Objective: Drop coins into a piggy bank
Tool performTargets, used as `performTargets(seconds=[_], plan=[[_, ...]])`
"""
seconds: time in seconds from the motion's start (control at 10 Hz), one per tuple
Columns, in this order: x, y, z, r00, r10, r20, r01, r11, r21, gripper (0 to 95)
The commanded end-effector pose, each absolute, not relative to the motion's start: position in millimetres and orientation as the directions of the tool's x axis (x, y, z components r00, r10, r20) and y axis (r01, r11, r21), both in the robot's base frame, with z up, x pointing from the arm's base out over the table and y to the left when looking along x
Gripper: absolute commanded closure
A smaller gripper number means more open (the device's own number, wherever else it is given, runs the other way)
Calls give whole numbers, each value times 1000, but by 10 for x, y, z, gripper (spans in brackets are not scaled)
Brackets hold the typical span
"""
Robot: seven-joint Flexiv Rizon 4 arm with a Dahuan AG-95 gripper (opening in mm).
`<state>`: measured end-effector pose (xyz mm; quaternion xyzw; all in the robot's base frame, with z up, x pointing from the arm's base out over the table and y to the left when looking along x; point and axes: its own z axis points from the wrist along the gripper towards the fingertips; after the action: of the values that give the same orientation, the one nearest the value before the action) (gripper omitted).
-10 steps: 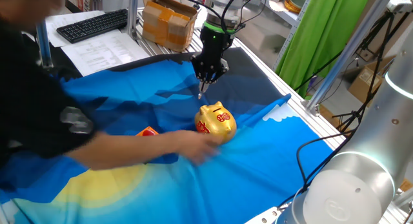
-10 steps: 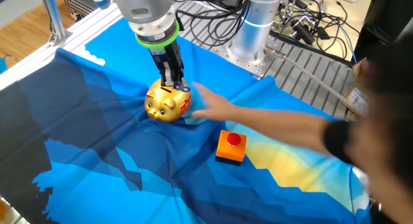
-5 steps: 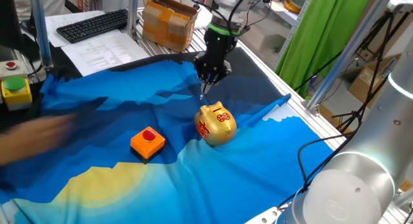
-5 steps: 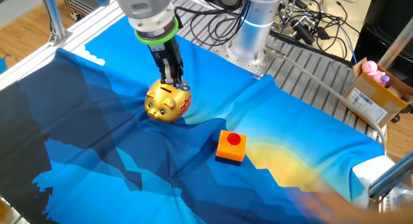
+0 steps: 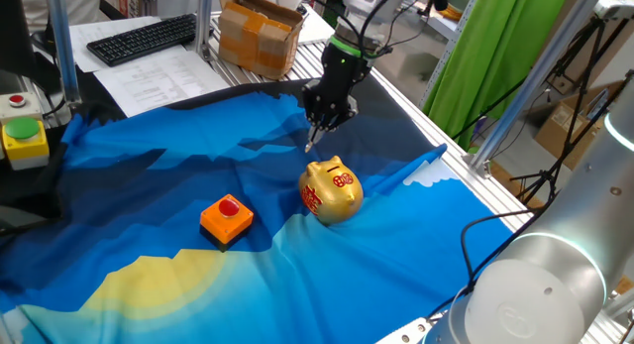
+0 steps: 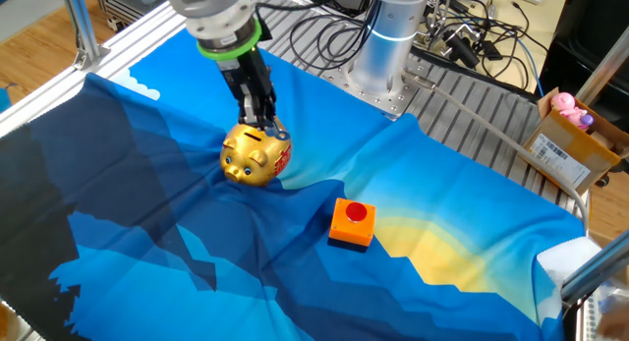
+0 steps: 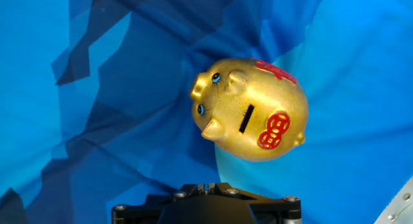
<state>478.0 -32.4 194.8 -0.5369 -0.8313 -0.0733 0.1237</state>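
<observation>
A person's arm that reached across the cloth a second ago is no longer seen, and the blurred trace of it from half a second ago is gone too. The arm's upper part has leaned further back and to the side than before, while the fingertips are found at almost the same spot above the pig. The piggy bank [image 5: 332, 189] and the orange block [image 5: 226, 218] are unmoved.

The arm [image 6: 218, 22] is held slanted, its wrist with the green ring tilted away from upright, so that the gripper [image 6: 265, 126] is aimed down at an angle toward the piggy bank's back. In the first fixed view the gripper [image 5: 311, 142] is seen just above and behind the pig, apart from it. The fingers are drawn close together into a narrow tip; whether a coin is pinched between them cannot be told.

The piggy bank is set on the blue cloth [image 5: 416, 255] near the table's middle, with the orange block near it on the cloth. From the hand view the coin slot [image 7: 246, 118] on the pig's back is seen uncovered.
</observation>
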Motion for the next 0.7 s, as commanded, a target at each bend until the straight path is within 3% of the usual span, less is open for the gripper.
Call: performTargets(seconds=[0.1,0.7], plan=[[4769,-439,1912,-481,863,152,866,495,-68,950],[4605,-870,1710,-551,833,51,828,554,-91,950]])
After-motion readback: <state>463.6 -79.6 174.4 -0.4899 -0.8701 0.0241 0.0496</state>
